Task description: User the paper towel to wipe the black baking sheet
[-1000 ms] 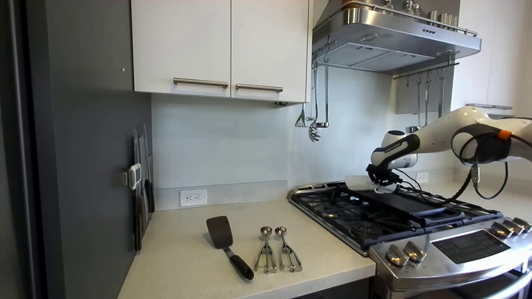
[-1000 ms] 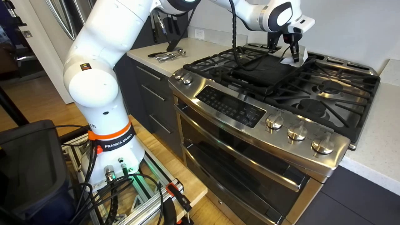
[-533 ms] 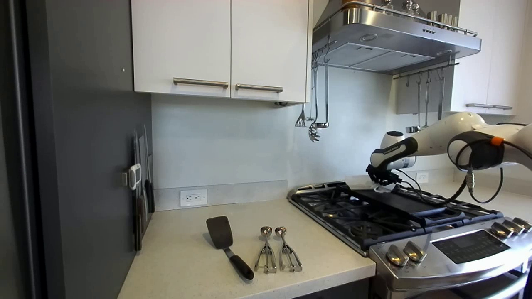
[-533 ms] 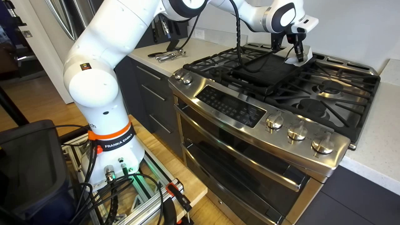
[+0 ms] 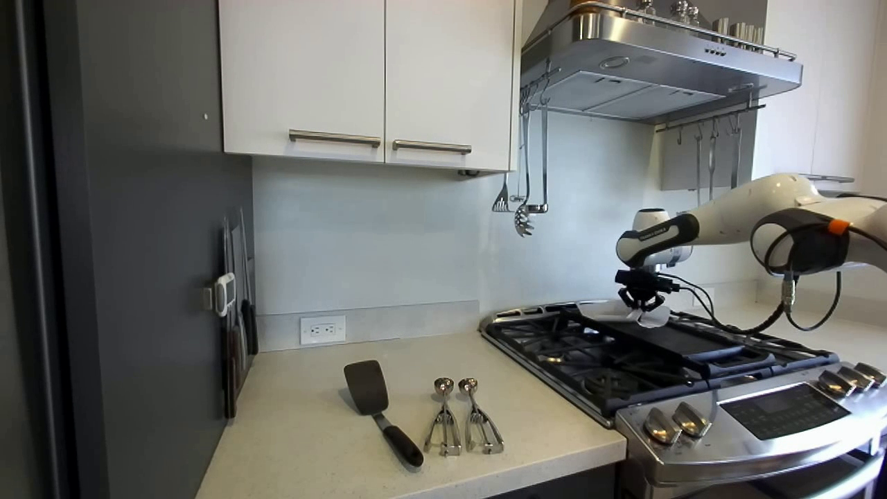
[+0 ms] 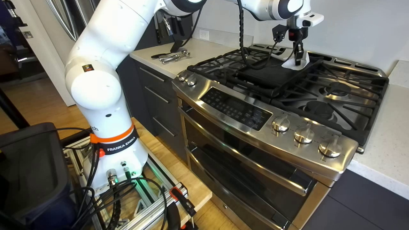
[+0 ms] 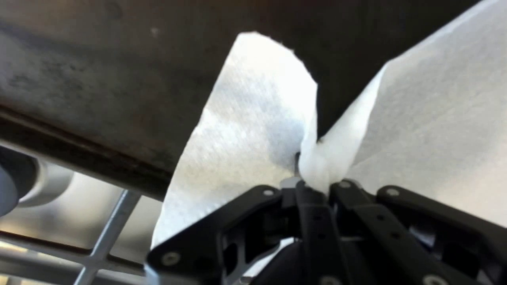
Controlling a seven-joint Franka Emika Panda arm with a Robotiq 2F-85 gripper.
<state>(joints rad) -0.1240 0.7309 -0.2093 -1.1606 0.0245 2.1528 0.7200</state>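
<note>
The gripper (image 7: 324, 187) pinches the towel (image 7: 249, 122), grasping done; in the wrist view the sheet (image 7: 134, 83) looks smudged toward ten o'clock, wiping probably unfinished.

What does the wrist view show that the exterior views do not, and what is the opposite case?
Only the wrist view shows dark blotches on the black baking sheet. Only the exterior views show the black spatula, metal scoops and control panel. All share the black baking sheet, stove grates, paper towel and gripper.

White paper towel (image 7: 241, 138), black sheet (image 6: 274, 74)
</note>
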